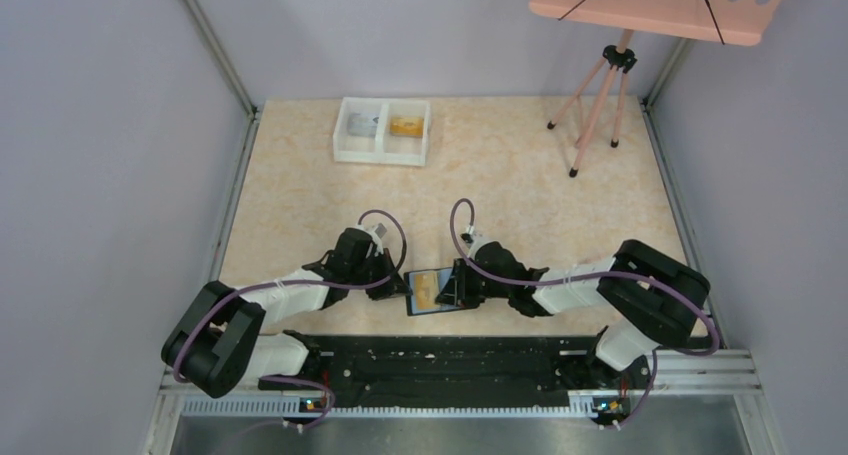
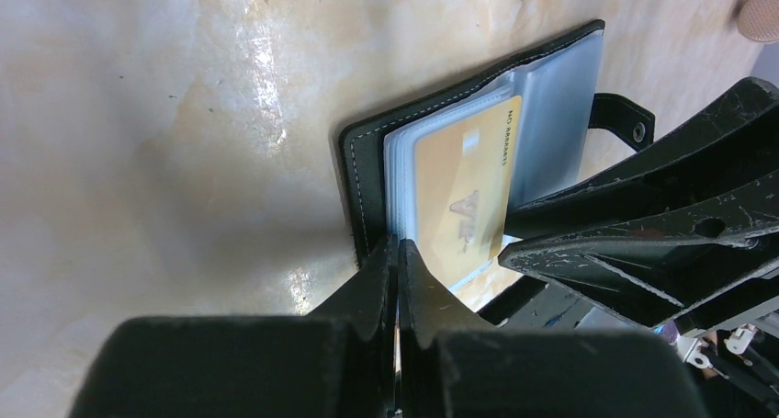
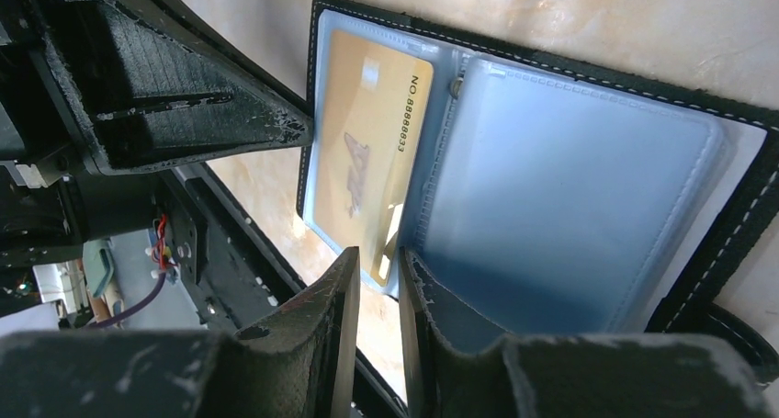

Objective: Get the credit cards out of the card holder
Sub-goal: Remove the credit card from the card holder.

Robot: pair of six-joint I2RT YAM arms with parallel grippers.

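Observation:
The black card holder [image 1: 440, 307] lies open near the table's front edge, between my two grippers. An orange-gold credit card [image 3: 363, 152] sits in its clear left sleeve, beside a blue-grey page [image 3: 570, 207]. My left gripper [image 2: 397, 243] is shut at the holder's [image 2: 354, 188] left edge, where the black border meets the sleeves; the card [image 2: 464, 193] lies just beyond its tips. My right gripper [image 3: 377, 257] stands with a narrow gap between its jaws at the holder's [image 3: 643, 78] near edge. The card's lower corner shows in that gap, with the table visible through it.
A white two-compartment tray [image 1: 381, 158] stands at the back, with small items in it. A pink tripod stand [image 1: 598, 95] is at the back right. A black rail [image 1: 450, 360] runs along the near edge. Walls close in both sides.

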